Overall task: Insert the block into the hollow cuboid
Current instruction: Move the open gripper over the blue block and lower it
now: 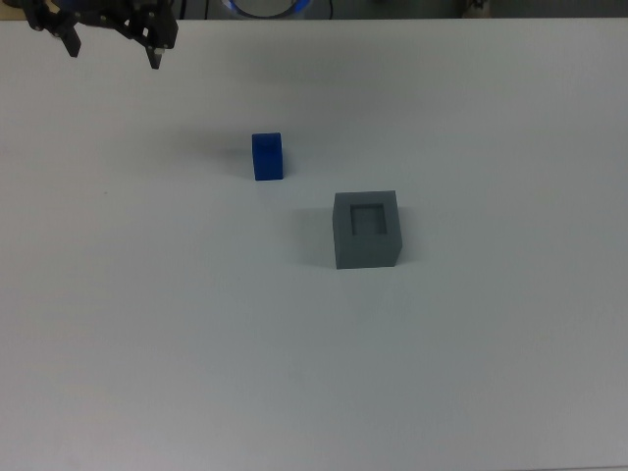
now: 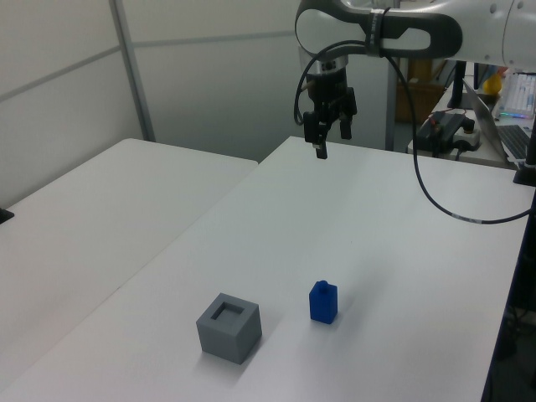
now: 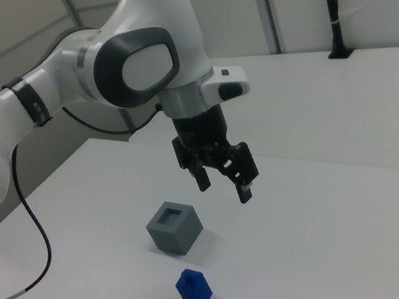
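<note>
The small bright blue block (image 1: 267, 156) stands on the white table, also visible as block (image 2: 323, 302) and block (image 3: 194, 289). The grey hollow cuboid (image 1: 367, 230) rests a short way beside it with its square recess facing up and empty; it shows too as hollow cuboid (image 2: 229, 327) and hollow cuboid (image 3: 173, 227). My gripper (image 1: 111, 47) hangs in the air at the top view's upper left, far from both. It is open with nothing between its fingers, seen as gripper (image 2: 327, 137) and gripper (image 3: 223, 183).
The white table (image 1: 196, 343) spreads around both objects. In the left view a second white table (image 2: 75, 218) adjoins on the left, and a desk with cables and equipment (image 2: 456, 126) stands behind the arm. A black post (image 3: 333, 2) rises at the right view's back.
</note>
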`<action>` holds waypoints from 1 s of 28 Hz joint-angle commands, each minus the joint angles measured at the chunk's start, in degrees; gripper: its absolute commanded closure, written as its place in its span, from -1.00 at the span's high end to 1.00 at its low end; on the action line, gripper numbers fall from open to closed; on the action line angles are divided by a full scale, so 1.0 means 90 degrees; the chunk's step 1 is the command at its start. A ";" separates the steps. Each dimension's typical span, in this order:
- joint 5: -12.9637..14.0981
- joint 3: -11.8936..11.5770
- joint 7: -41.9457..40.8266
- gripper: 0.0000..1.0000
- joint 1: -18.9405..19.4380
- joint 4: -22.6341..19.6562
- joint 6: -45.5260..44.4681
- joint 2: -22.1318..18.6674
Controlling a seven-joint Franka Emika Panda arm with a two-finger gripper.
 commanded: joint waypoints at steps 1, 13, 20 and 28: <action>-0.0066 -0.0015 -0.0084 1.00 0.0028 0.0167 -0.0154 0.0092; 0.0022 0.0336 -0.0123 1.00 0.0126 -0.0728 0.0996 -0.0600; 0.0013 0.0737 -0.0143 1.00 0.0126 -0.2098 0.1926 -0.1236; -0.0007 0.0981 -0.0152 1.00 0.0389 -0.3162 0.2638 -0.1304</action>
